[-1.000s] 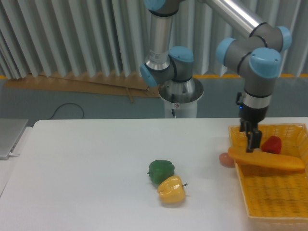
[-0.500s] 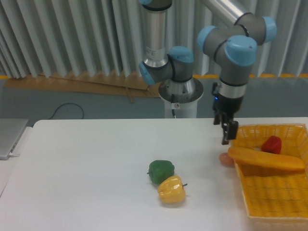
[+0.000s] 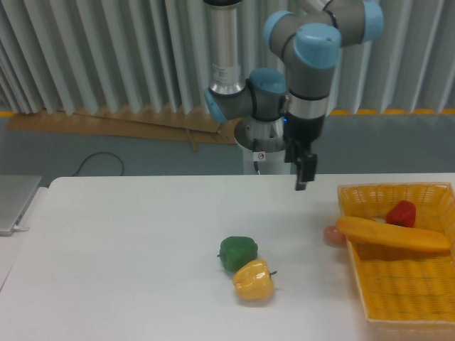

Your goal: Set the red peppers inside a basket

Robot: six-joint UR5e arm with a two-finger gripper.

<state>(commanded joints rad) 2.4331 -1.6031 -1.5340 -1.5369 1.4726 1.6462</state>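
Basket (image 3: 434,195) holding red pepper (image 3: 402,213), orange handle lying across. Gripper (image 3: 301,177) now hovering left of basket, moved off; grasping nothing, jaw gap indiscernible.

One small glossy red pepper (image 3: 402,213) is seen inside the basket (image 3: 405,291), near its far edge and towards the right. Its body is lobed and a deep, shiny red; the stem cannot be made out. Its lower part is hidden behind a long orange piece lying across the basket. The basket is a large rectangular one of yellow-orange woven plastic with open lattice sides. It is set on the right side of the table, and its right and near edges are cut off by the frame.
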